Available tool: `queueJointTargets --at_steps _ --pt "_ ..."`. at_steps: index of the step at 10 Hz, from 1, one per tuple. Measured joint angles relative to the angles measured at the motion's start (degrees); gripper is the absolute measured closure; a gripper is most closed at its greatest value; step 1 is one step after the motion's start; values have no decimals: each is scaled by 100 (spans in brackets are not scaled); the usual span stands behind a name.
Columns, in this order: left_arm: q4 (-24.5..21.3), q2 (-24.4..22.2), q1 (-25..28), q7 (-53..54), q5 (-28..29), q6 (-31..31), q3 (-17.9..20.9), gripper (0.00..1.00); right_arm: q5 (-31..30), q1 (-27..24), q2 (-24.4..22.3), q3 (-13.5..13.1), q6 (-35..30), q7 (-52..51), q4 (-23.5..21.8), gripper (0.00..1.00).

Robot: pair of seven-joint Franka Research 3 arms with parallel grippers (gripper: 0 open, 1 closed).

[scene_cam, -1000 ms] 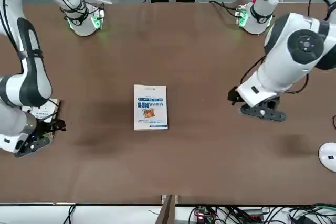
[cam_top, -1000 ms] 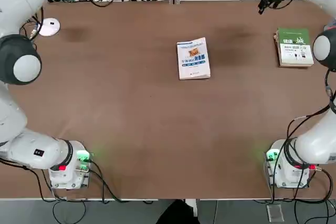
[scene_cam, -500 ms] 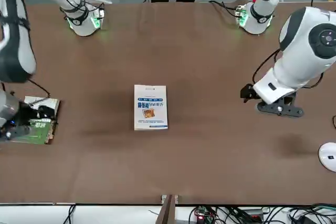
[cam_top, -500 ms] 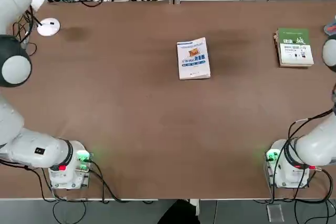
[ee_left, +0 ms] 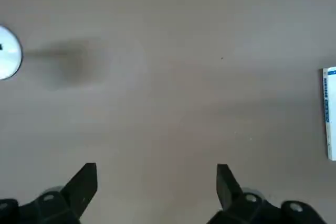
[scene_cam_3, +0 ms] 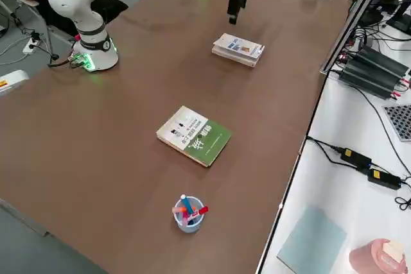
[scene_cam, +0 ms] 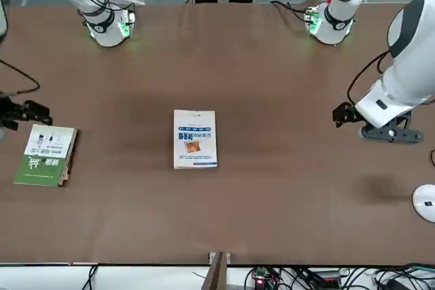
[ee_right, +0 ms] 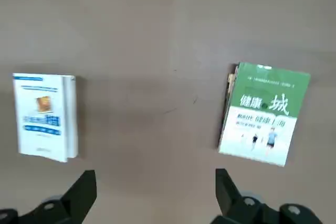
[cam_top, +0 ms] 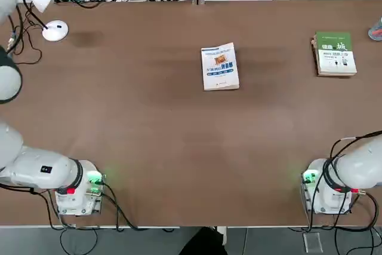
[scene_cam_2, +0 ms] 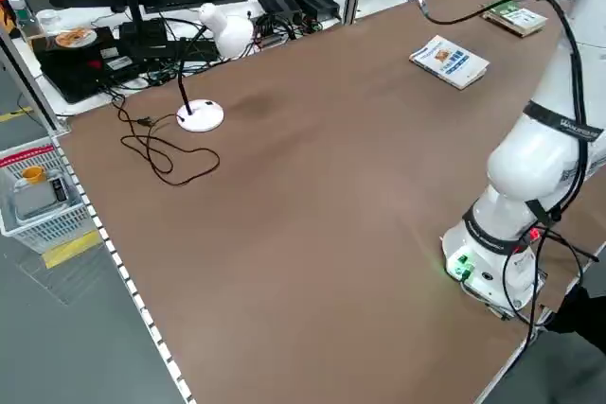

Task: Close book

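Note:
The book (cam_top: 219,67) lies shut and flat at the middle of the table, its white cover with the orange picture facing up; it also shows in the front view (scene_cam: 195,138) and the right wrist view (ee_right: 44,116). My left gripper (ee_left: 156,182) hangs open and empty high over bare table, between the lamp base and the book (ee_left: 329,113). My right gripper (ee_right: 155,184) is open and empty too, raised near the table's far right, well away from the book. Neither gripper touches anything.
A green-and-white book (cam_top: 335,53) lies shut at the table's right side. A white desk lamp (cam_top: 54,30) stands at the far left corner. A cup of pens (scene_cam_3: 188,213) sits near the right edge. Cables run along the far edge.
Both arms have drawn outward and away from the middle: the right gripper left the spot over the green book, the left swung toward its own side. The book has not moved.

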Motion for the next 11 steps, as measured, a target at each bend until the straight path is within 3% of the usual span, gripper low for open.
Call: queueJointTargets --at_steps 4,11 --pt "-289 -490 266 43 0 -316 4 0 -209 7 -403 249 -135 337 -25 0" --pt "-320 -993 696 481 3 -945 15 0 -274 2 -446 437 94 982 -309 0"
